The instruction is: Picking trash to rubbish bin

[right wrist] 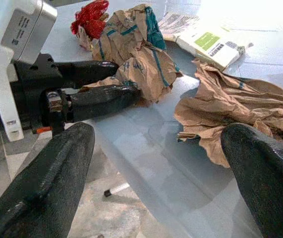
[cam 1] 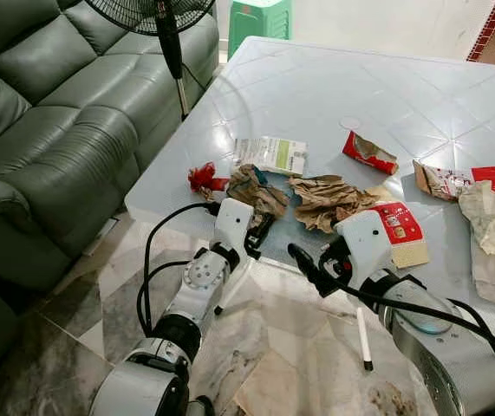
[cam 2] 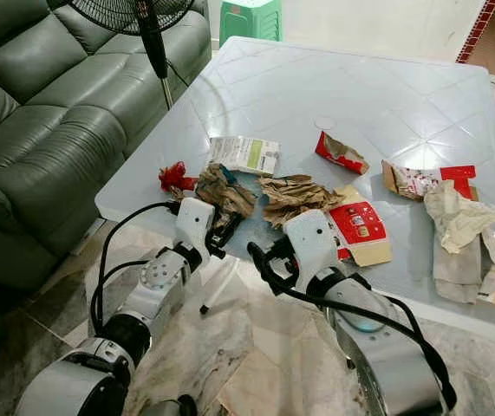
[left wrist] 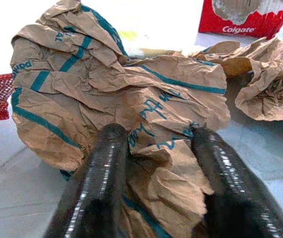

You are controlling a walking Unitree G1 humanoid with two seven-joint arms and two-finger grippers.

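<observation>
Trash lies along the near edge of a pale glass table (cam 1: 334, 87). A crumpled brown paper with teal stripes (cam 1: 256, 192) sits at that edge, and my left gripper (cam 1: 260, 230) is shut on its near flap, one black finger (left wrist: 104, 168) on each side. A second crumpled brown paper (cam 1: 329, 201) lies just right of it. My right gripper (cam 1: 316, 264) hangs open above the table's edge, facing this second paper (right wrist: 230, 106), with nothing between its fingers (right wrist: 57, 168). A red wrapper (cam 1: 202, 178), a white leaflet (cam 1: 271, 154) and a red Colgate box (cam 1: 399, 227) lie close by.
More trash lies to the right: a red packet (cam 1: 369, 152), a torn red-and-white carton (cam 1: 455, 182) and crumpled pale paper (cam 1: 490, 217). A green sofa (cam 1: 48, 113) and a fan pole (cam 1: 173, 52) stand on the left. A table leg stands on the marble floor.
</observation>
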